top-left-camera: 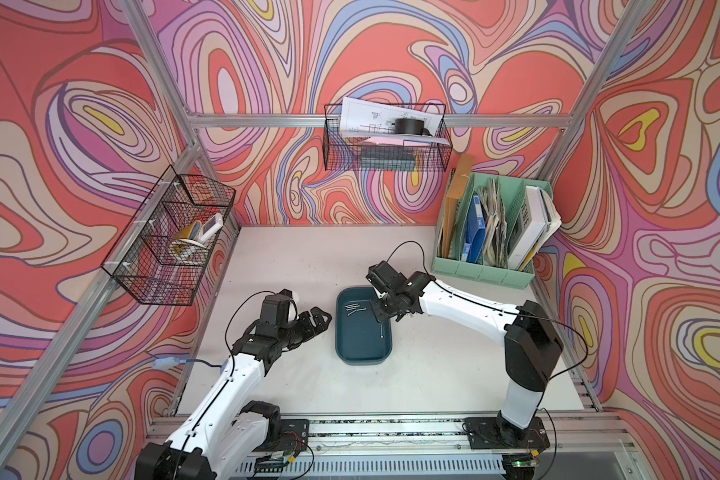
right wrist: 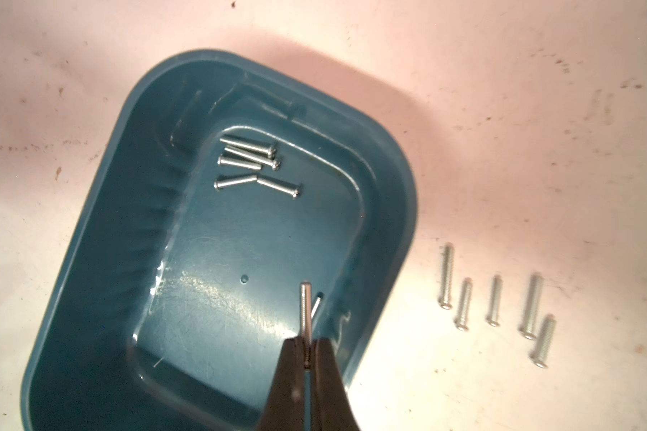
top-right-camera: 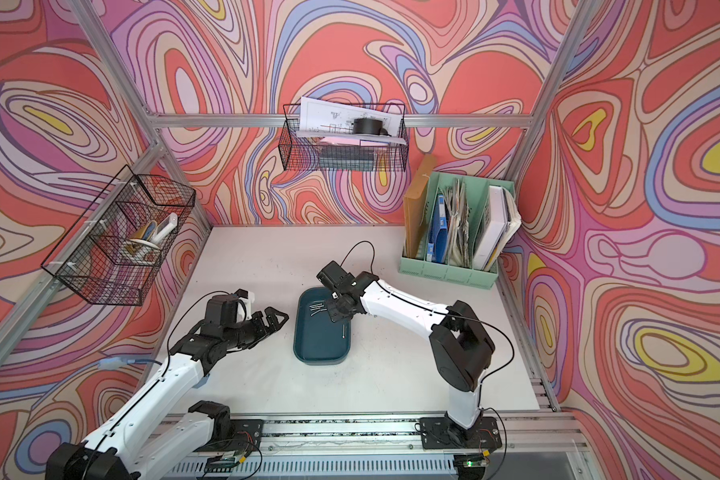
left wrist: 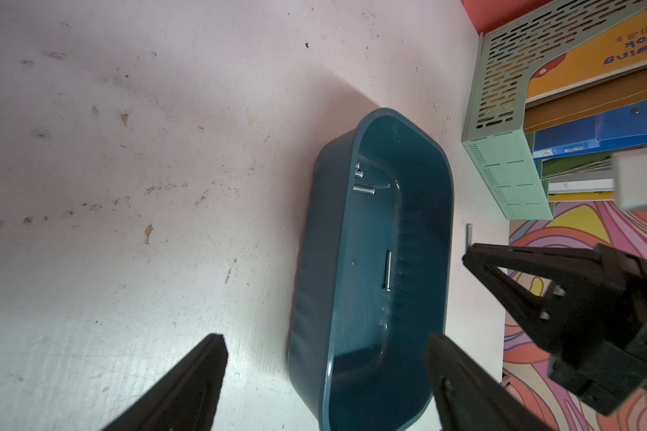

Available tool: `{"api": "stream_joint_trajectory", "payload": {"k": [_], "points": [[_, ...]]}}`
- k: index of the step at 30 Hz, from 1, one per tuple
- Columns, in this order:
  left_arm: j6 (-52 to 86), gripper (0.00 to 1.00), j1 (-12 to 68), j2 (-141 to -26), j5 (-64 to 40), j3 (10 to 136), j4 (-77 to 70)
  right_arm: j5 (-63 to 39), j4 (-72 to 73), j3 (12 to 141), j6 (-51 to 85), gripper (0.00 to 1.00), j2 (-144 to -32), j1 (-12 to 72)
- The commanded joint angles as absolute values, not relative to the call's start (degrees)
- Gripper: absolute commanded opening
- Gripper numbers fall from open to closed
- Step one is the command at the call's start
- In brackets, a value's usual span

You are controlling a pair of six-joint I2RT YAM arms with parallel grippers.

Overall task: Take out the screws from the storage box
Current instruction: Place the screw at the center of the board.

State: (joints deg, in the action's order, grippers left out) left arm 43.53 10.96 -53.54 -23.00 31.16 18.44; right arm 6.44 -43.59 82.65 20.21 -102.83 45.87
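Right gripper (right wrist: 307, 341) clamped on screw (right wrist: 305, 309), over storage box (right wrist: 90, 242); left gripper (top-left-camera: 321, 320) apart, beside it.

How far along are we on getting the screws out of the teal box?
Done: five screws lie side by side on the table beside the storage box. In hand: the right gripper is shut on one screw. Left: a cluster of five screws in the box, plus a lone screw lying apart from them. The left gripper is open and empty.
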Motion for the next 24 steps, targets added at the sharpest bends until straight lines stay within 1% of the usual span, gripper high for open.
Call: {"api": "stream_joint_trajectory", "payload": {"k": [1, 5, 9, 14, 24], "points": [[43.43, 0.89, 11.51, -54.20, -23.74, 31.16, 17.47, 7.98, -46.49, 79.54, 21.95, 0.00, -98.08, 42.59], [43.24, 0.89, 11.54, -54.41, -23.72, 31.27, 17.51, 6.09, -44.99, 73.18, 22.64, 0.00, -93.30, 39.24], [43.24, 0.89, 11.51, -54.84, -23.74, 31.29, 17.20, 5.68, -44.87, 69.02, 23.50, 0.00, -92.20, 38.52], [43.68, 0.89, 11.51, -55.28, -23.93, 31.21, 16.65, 2.75, -41.68, 64.29, 25.26, 0.00, -93.50, 38.53], [43.59, 0.89, 11.51, -55.37, -23.69, 31.12, 16.80, -2.45, -36.17, 59.15, 26.50, 0.00, -98.41, 38.85]]}}
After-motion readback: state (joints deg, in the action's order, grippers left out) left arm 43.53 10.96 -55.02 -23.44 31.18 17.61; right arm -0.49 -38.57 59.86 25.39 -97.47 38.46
